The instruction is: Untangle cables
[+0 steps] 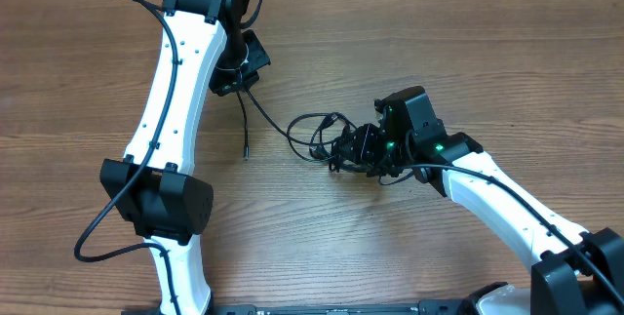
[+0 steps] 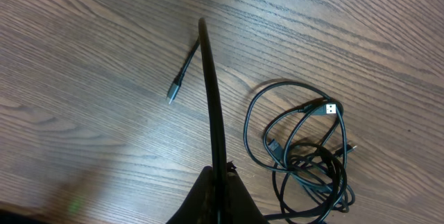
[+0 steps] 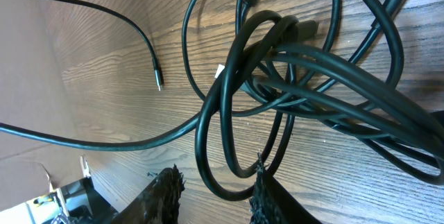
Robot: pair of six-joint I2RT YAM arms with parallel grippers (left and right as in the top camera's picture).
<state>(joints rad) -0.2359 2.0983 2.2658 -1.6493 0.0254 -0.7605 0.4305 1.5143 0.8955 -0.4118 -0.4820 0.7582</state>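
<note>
Tangled cables (image 1: 331,142) mid-table, slightly right. Left gripper (image 2: 220,179) pinched tight on one strand (image 2: 211,92) leading far-left. Right gripper (image 3: 216,180) partly spread, fingers straddling loop of tangle.

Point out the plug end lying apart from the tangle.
The slim silver-tipped plug, alone on bare wood beside the taut cable. The wider USB plug lies atop the tangle.

A bare wood-grain table (image 1: 78,91) fills every view
</note>
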